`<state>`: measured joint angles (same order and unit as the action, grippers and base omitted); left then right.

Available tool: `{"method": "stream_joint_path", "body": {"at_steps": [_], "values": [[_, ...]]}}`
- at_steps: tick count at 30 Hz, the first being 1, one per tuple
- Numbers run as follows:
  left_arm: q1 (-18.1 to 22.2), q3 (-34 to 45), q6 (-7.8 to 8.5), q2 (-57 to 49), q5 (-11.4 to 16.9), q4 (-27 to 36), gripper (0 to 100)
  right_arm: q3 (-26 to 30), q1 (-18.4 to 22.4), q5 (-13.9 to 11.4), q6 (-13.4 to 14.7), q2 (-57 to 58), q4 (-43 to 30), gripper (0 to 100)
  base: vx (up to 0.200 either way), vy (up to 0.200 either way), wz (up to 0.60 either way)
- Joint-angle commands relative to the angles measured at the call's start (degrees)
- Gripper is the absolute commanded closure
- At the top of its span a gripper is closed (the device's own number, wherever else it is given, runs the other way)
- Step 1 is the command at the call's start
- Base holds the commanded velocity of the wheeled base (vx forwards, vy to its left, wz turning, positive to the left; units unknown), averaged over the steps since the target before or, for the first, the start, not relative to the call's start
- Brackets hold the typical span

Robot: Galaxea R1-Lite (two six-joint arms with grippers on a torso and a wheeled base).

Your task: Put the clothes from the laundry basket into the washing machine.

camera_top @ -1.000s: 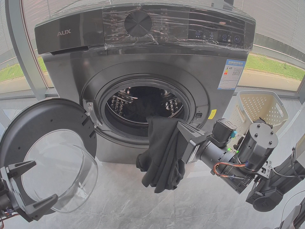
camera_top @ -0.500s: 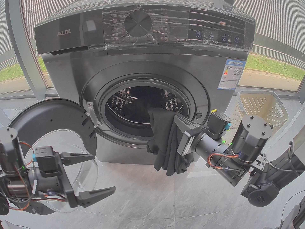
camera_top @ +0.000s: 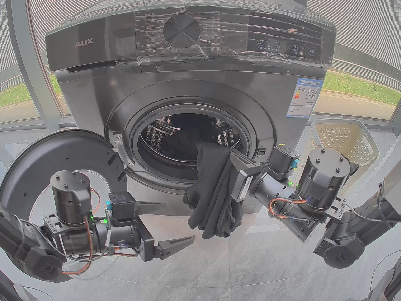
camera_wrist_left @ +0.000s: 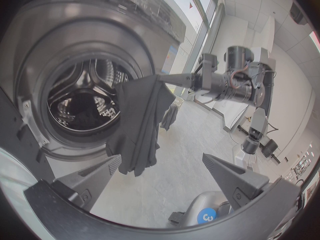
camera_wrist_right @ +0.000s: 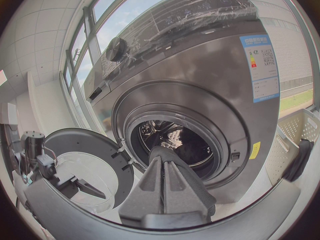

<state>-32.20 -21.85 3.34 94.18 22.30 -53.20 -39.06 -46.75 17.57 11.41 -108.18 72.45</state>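
The grey washing machine (camera_top: 188, 84) faces me with its round door (camera_top: 54, 155) swung open to the left. My right gripper (camera_top: 234, 159) is shut on a dark garment (camera_top: 215, 193), held at the lower right rim of the drum opening (camera_top: 190, 143); the cloth hangs down outside the front. In the right wrist view the shut fingertips (camera_wrist_right: 162, 159) pinch the garment (camera_wrist_right: 193, 180). My left gripper (camera_top: 167, 226) is open, low in front of the door, below and left of the hanging garment (camera_wrist_left: 141, 117). Dark clothes (camera_wrist_left: 83, 110) lie inside the drum.
A beige laundry basket (camera_top: 346, 141) stands to the right of the machine, with a dark cloth (camera_wrist_right: 300, 160) draped over its rim. Pale tiled floor (camera_top: 234, 264) stretches in front of the machine. Windows run behind it.
The left arm has swung in from the lower left edge toward the centre, its open gripper now pointing at the garment. The right gripper has lifted the garment slightly nearer the drum opening.
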Motion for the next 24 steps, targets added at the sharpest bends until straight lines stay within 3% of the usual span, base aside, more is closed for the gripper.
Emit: {"method": "stream_joint_path", "body": {"at_steps": [1, 6, 11, 22, 24], "values": [[-2.0, 0.4, -0.44, 9.4, -0.9, -3.2, 0, -1.9, -0.4, 0.3, 2.3, 0.5, -3.5, 100, 0.0, 0.0, 0.0], [-3.0, 0.1, -0.62, 11.4, -0.1, -3.4, 0, -2.8, -0.7, 0.3, 3.4, 0.7, -5.5, 100, 0.0, 0.0, 0.0], [-4.2, -1.3, -4.66, 14.5, 3.3, -3.6, 0, -3.8, -0.6, 0.4, 3.4, 0.6, -6.4, 100, 0.0, 0.0, 0.0], [-4.5, -6.8, -5.01, 21.7, 3.5, -6.7, 0, -4.5, -1.2, 1.7, 3.4, 0.1, -6.2, 100, 0.0, 0.0, 0.0], [-6.0, -7.8, -7.03, 23.4, 3.5, -9.5, 0, -4.5, -1.6, 1.9, 3.4, 0.0, -6.2, 100, 0.0, 0.0, 0.0]]}}
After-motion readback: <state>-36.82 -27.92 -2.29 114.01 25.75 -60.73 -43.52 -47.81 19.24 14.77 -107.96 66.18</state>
